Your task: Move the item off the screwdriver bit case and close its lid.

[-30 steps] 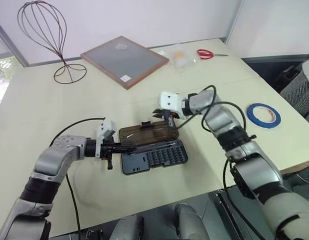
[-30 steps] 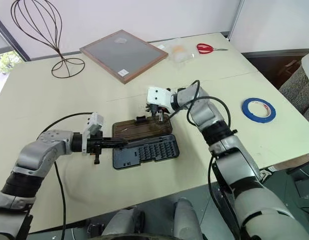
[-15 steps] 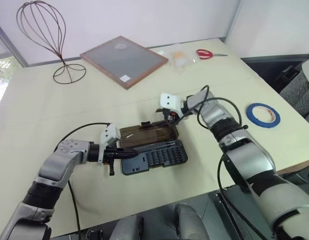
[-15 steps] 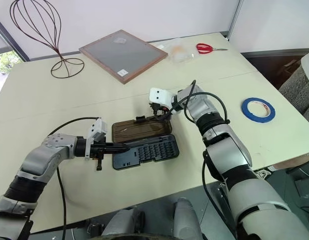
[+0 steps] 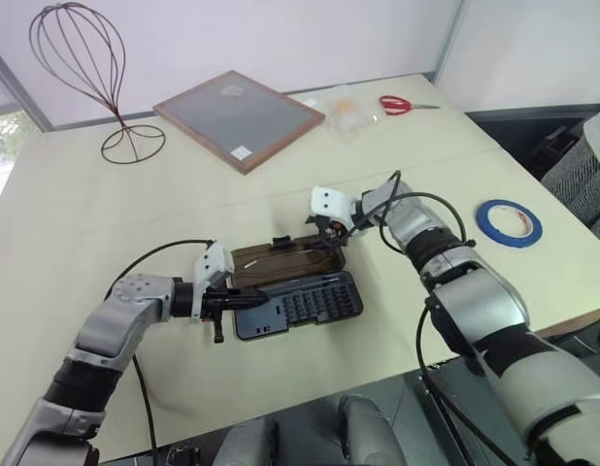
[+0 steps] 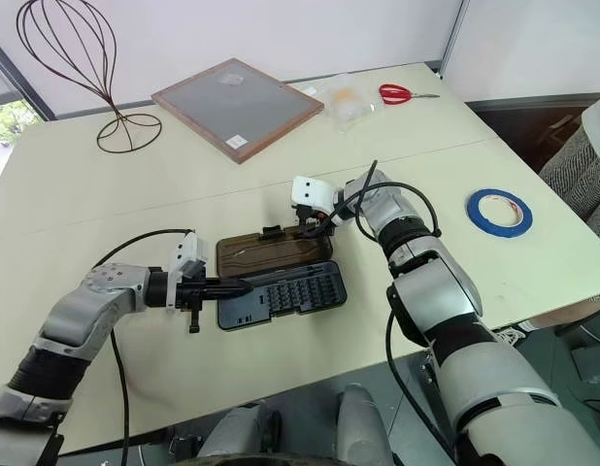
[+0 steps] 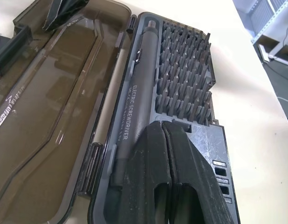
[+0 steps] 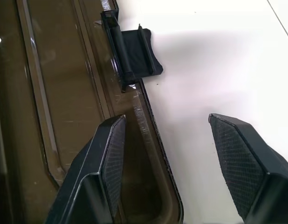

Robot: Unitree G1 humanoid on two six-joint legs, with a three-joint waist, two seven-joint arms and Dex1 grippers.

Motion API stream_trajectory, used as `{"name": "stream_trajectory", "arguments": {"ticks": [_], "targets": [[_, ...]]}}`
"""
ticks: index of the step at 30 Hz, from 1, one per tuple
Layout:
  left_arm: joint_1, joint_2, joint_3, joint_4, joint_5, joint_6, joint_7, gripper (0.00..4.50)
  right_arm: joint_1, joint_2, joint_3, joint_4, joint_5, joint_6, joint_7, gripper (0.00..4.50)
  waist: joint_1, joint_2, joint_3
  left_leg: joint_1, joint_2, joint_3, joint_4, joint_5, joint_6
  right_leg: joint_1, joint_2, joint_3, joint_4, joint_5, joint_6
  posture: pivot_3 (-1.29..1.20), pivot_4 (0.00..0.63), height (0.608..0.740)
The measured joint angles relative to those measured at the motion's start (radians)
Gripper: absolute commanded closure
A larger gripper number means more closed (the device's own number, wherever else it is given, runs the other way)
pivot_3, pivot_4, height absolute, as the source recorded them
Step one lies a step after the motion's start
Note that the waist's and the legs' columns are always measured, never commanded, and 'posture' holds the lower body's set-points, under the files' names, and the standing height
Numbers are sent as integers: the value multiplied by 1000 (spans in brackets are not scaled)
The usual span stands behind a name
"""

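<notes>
A blue tape roll [image 5: 510, 222], red-handled scissors [image 5: 397, 103], and a dark grey bit case [image 5: 300, 304] with smoky-brown lid [image 5: 285, 262].

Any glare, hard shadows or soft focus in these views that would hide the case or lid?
Head views: even light, soft shadows, bright window at the far left, straight edges bow slightly. Left wrist view: lid shows faint sheen, bits sharp, left end effector close and soft. Right wrist view: right end effector straddles the lid edge, casting a soft shadow on the table.

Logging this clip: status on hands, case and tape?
Left hand shut, pressing on case. Right hand open, straddling edge of flat-open lid. Tape off case, on table.
</notes>
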Motion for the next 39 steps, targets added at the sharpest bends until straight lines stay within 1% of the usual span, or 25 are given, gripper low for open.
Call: {"name": "stream_trajectory", "arguments": {"ticks": [1, 2, 4, 9, 17, 21, 24, 28, 33, 39], "targets": [[1, 0, 0, 0, 0, -1, 2, 4500, -1, 3, 0, 3, -4, 0, 0, 3006, 0, 0, 0, 0, 0, 0, 0, 0, 0, 0, 0, 0, 0, 0, 0, 0, 150, 740], [1, 0, 0, 0, 0, -1, 3, 4500, -1, 5, 0, 7, -6, -1, 4, 3362, -1, 0, 0, 0, 0, 0, 0, 0, 0, 0, 0, 0, 0, 0, 0, 0, 150, 740], [2, 0, 0, 0, 0, -4, 10, 4500, -2, 11, 1, 6, -14, -13, 23, 4480, -4, 0, 0, 0, 0, 0, 0, 0, 0, 0, 0, 0, 0, 0, 0, 0, 150, 740], [13, -2, 0, 1, 6, -6, 16, 4500, -17, 7, 1, 19, -33, -16, 28, 4480, -17, 0, 0, 2, 0, 0, 0, 0, 0, 1, 0, 0, 1, 0, 0, 0, 150, 740], [13, -3, 2, 0, 6, -5, 31, 4500, -17, 11, 1, 18, -48, -30, 30, 4480, -17, 1, -1, 1, 0, 0, 0, 0, 0, 1, 0, 0, 1, 0, 0, 0, 150, 740], [14, -17, 16, 0, -2, 9, 63, 4500, -17, 11, 6, 17, -67, -68, 17, 4480, -18, 1, -1, 1, 0, 0, 0, 0, 0, 0, 0, 0, 1, 0, 0, 0, 150, 740], [3, -38, 39, 0, -19, 46, 92, 4500, -11, 8, 31, -1, -101, -143, -27, 4480, -20, 1, -1, 1, 0, 0, 0, 0, 0, 0, 0, 0, 1, 0, 0, 0, 150, 740], [-87, -72, 126, 18, -92, 127, 152, 4500, 24, -10, 43, -103, -121, -240, -66, 4480, -19, 1, -1, 0, 0, 0, 1, 0, 0, -1, 0, 0, 2, 0, 0, 0, 150, 740], [-210, -118, 221, 89, -157, 182, 230, 4500, 76, -32, 50, -225, -135, -272, -95, 4480, -18, 1, -1, 0, 0, -1, 1, 0, 0, -1, 0, 0, 1, 0, 0, 0, 150, 740], [-316, -153, 294, 227, -156, 166, 323, 4500, 130, -57, 57, -336, -147, -276, -135, 4480, -19, 1, -1, 0, 0, -1, 0, 0, 0, -1, 0, 0, 1, 0, 0, 0, 150, 740]]}}
